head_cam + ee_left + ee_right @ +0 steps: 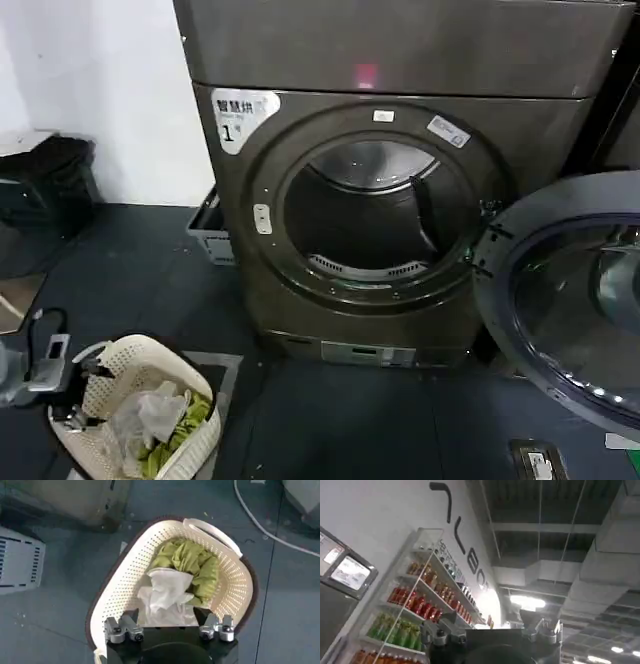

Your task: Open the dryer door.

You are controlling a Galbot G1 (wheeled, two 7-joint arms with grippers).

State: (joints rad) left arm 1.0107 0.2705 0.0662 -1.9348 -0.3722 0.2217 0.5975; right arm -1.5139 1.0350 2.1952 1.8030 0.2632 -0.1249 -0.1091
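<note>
One dryer [400,200] dead ahead in head view, grey-brown front-loader w/ white "1" sticker [240,115] top corner & small red light [366,74] above the opening. Dryer door [575,290] already swung out on its hinge at the robot's right, hanging wide; chrome rim & dark glass face partly toward cam. Drum [375,215] fully exposed, looks empty as far as can be seen.

Left gripper [170,630] hangs low over a white laundry basket [235,592] on the floor, at the robot's left, well apart from the machine. Jaws stand wide, nothing between them. Basket holds a green cloth [187,560] & a white cloth [165,592]. In head view part of the left arm shows just beside the basket.

Right gripper [492,632] points up toward ceiling & a drinks shelf [420,605] on a wall; jaws spread apart, holding nothing. Not near the door as far as its wrist cam tells.

Step judgement: task reads as done — door off latch, open past square to the front. Neither gripper touching it.

Next move, prob.: nothing more on the door unless wider swing wanted; if so, right arm would need to come down & push on the rim's inner edge, away from hinge. Risk: door drifting back if bumped.
</note>
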